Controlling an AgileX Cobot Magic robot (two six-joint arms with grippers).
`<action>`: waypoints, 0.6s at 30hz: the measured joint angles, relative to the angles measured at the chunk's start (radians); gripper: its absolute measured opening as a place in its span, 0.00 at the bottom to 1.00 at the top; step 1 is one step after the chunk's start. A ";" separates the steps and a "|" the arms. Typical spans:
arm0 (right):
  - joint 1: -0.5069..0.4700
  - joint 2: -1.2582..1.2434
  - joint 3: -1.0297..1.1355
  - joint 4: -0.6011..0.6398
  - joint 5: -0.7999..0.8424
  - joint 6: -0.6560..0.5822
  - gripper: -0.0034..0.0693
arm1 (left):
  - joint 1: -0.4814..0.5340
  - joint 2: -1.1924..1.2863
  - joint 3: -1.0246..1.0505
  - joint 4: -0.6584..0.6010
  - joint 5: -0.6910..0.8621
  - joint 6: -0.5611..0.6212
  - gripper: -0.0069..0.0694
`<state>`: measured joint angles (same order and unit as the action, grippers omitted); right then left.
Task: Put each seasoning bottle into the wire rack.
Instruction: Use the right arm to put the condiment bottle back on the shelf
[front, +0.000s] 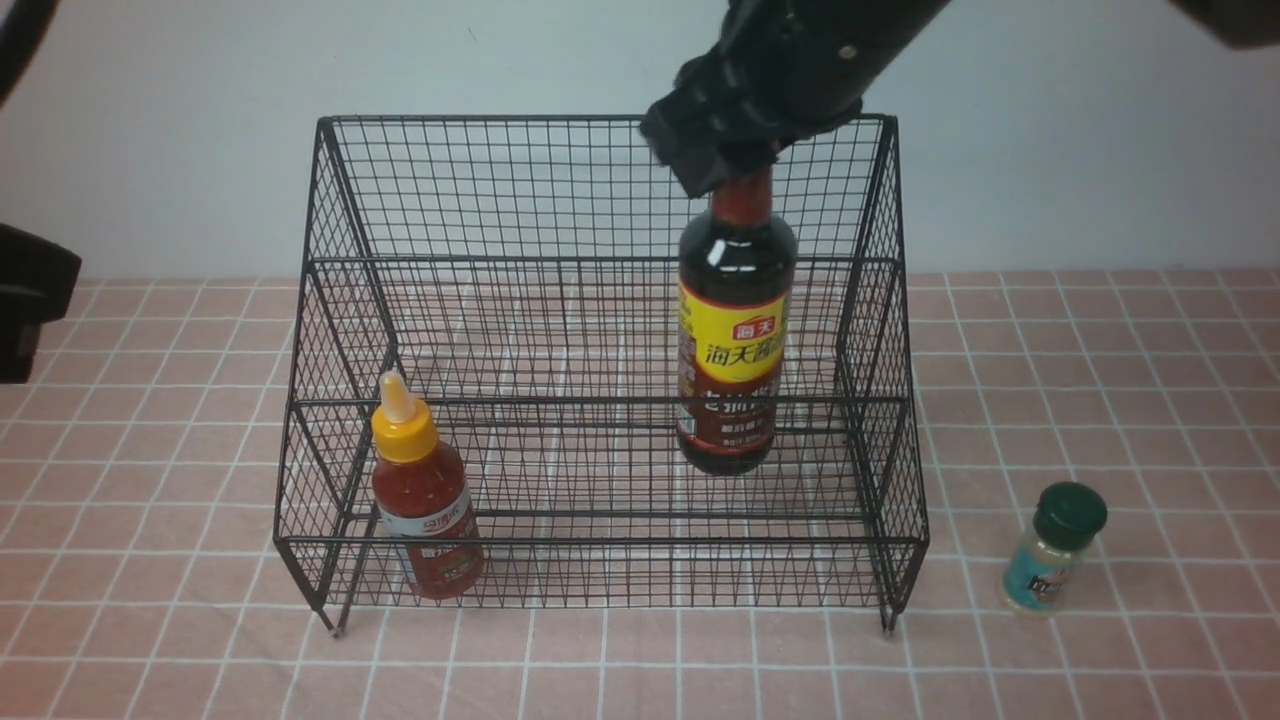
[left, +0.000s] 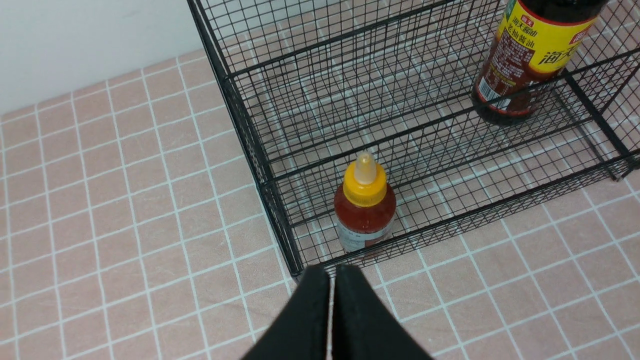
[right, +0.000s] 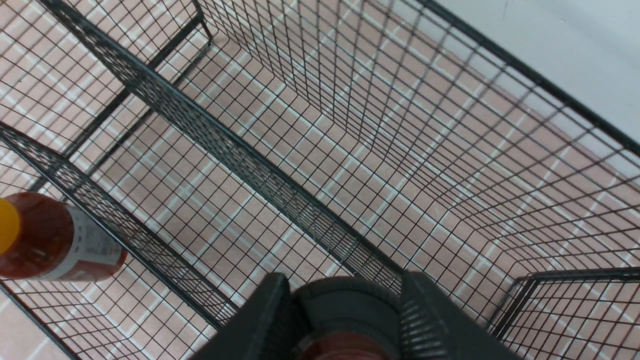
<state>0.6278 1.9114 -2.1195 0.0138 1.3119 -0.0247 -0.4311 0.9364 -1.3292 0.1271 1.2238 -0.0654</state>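
Inside the wire rack (front: 560, 260), my right fingers (right: 425, 320) pinch the soy bottle (front: 735, 340), probably heavy and slippery, by its cap (right: 345, 305), and my left fingers (left: 310, 320) are pressed together.

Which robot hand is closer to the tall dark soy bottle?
Right. The right hand grips the soy bottle by its cap. The left hand is shut and well away, outside the wire rack, by the red sauce bottle.
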 joint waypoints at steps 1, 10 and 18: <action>0.002 0.000 0.000 -0.003 0.000 0.000 0.42 | 0.000 0.000 0.000 0.001 0.002 0.000 0.08; 0.019 0.011 0.050 -0.054 -0.007 0.080 0.42 | 0.000 0.000 0.000 0.031 0.002 0.000 0.08; 0.019 0.034 0.051 -0.056 -0.014 0.088 0.42 | 0.000 0.000 0.000 0.036 -0.005 0.000 0.08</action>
<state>0.6472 1.9457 -2.0686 -0.0418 1.2976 0.0632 -0.4311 0.9364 -1.3292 0.1628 1.2186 -0.0654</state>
